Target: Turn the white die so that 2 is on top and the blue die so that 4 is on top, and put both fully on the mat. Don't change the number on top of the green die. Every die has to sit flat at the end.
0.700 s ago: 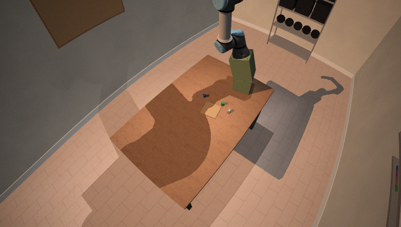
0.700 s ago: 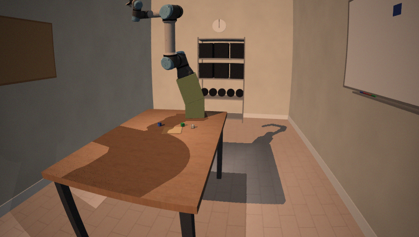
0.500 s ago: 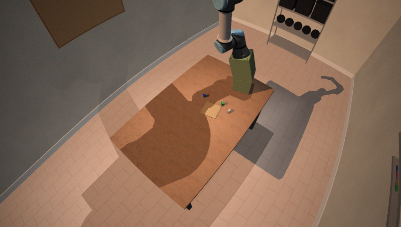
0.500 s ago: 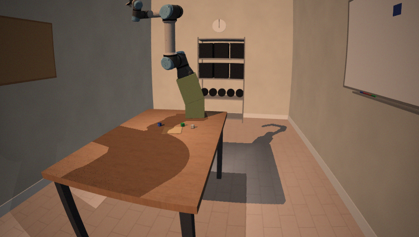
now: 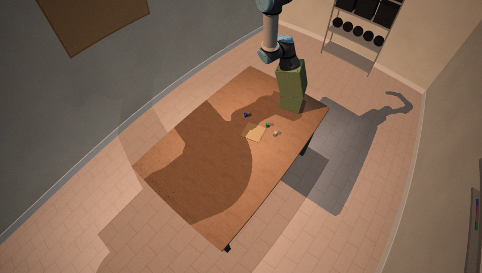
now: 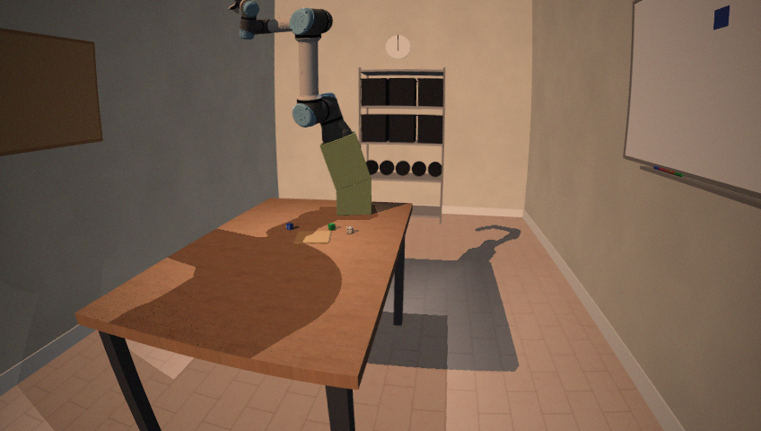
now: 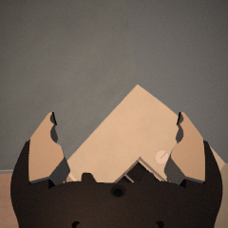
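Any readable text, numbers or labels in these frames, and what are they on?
None can be read.
Pips on the white die, blue die and green die: too small to count.
Wall clock: no numerals visible.
Whiteboard: no writing, only a blue square.

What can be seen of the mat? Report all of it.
The mat is a thin, flat, light tan rectangle, paler than the wooden table it lies on, and its material cannot be told. It lies near the arm's olive pedestal, turned at an angle to the table's edges, with part of it in shadow. Nothing rests on it. The green die sits just off its far corner, the white die beside it and the blue die farther off, all on bare wood.
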`<state>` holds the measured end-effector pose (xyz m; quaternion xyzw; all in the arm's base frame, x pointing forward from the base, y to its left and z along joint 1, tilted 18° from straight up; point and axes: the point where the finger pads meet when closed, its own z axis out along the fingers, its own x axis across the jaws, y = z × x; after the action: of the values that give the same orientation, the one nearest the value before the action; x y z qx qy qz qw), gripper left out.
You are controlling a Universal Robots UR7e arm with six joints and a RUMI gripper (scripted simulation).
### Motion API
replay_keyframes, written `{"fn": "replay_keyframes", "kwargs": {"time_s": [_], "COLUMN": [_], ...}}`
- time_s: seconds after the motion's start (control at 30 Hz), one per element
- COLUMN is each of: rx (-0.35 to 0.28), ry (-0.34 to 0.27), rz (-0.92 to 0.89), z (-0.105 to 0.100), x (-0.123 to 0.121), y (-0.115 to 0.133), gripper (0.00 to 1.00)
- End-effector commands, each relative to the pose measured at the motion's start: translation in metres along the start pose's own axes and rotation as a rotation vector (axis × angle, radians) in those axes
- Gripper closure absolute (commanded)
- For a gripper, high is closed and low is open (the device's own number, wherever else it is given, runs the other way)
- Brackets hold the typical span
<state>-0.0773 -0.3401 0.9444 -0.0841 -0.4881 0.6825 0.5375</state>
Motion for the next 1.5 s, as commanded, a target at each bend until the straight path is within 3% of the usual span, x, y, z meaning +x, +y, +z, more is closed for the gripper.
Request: {"fn": "replay_keyframes", "kwargs": {"time_s": [0.0,0.17,0.33,0.4,0.53,0.63,0.7,0.73,0.77,0.8,0.83,0.87,0.9,0.97,1.0,1.03,1.07,1.1,1.13,1.17,1.2,1.27,1.3,1.33,1.37,1.43,1.47], "rx": [0.0,-0.005,-0.016,-0.016,-0.032,-0.037,-0.049,-0.049,-0.055,-0.055,-0.063,-0.063,-0.071,-0.071,-0.08,-0.08,-0.089,-0.089,-0.099,-0.099,-0.11,-0.11,-0.122,-0.122,-0.134,-0.134,-0.147], "ry": [-0.006,-0.046,-0.139,-0.139,-0.258,-0.293,-0.371,-0.371,-0.414,-0.414,-0.458,-0.458,-0.504,-0.504,-0.552,-0.552,-0.601,-0.601,-0.652,-0.652,-0.704,-0.704,-0.757,-0.757,-0.811,-0.811,-0.866], "rz": [0.002,0.01,0.027,0.027,0.047,0.053,0.064,0.064,0.069,0.069,0.074,0.074,0.079,0.079,0.084,0.084,0.087,0.087,0.091,0.091,0.093,0.093,0.094,0.094,0.095,0.095,0.094], "z": [0.0,0.001,0.0,0.0,-0.011,-0.016,-0.03,-0.03,-0.04,-0.04,-0.051,-0.051,-0.064,-0.064,-0.079,-0.079,-0.096,-0.096,-0.115,-0.115,-0.136,-0.136,-0.159,-0.159,-0.184,-0.184,-0.211], "x": [-0.003,-0.028,-0.085,-0.085,-0.158,-0.18,-0.227,-0.227,-0.252,-0.252,-0.278,-0.278,-0.304,-0.304,-0.331,-0.331,-0.358,-0.358,-0.384,-0.384,-0.411,-0.411,-0.437,-0.437,-0.462,-0.462,-0.486], "y": [0.001,0.006,0.019,0.019,0.035,0.039,0.049,0.049,0.054,0.054,0.06,0.06,0.066,0.066,0.072,0.072,0.078,0.078,0.085,0.085,0.091,0.091,0.099,0.099,0.107,0.107,0.115], "gripper": [0.0,0.0,0.0,0.0,0.0,0.0,0.0,0.0,0.0,0.0,0.0,0.0,0.0,0.0,0.0,0.0,0.0,0.0,0.0,0.0,0.0,0.0,0.0,0.0,0.0,0.0,0.0]}}
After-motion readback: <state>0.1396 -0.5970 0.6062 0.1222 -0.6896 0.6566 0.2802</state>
